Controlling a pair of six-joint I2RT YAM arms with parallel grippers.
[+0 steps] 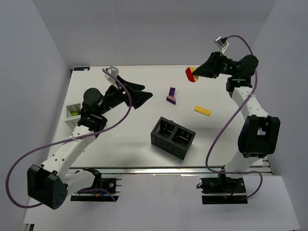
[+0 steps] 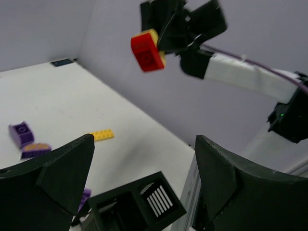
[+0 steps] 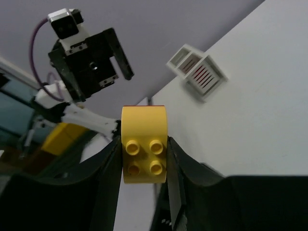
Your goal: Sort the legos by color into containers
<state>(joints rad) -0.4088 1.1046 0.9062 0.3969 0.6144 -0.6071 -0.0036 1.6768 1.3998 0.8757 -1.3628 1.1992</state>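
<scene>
The right gripper (image 1: 196, 74) is clamped on a yellow lego (image 3: 143, 144), studs turned toward its wrist camera; the red lego (image 2: 147, 50) behind is hardly seen from there.

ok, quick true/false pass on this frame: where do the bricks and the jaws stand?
1. The right jaws grip a red and yellow brick up off the table. True.
2. The left jaws are shut on a purple brick. False: they stand wide open with nothing between them.
3. The yellow flat plate lies inside the black box. False: it lies on the table, apart from the box.
4. A lime green brick sits in the white box. True.
5. The purple bricks lie on the table beyond the black box. True.
</scene>
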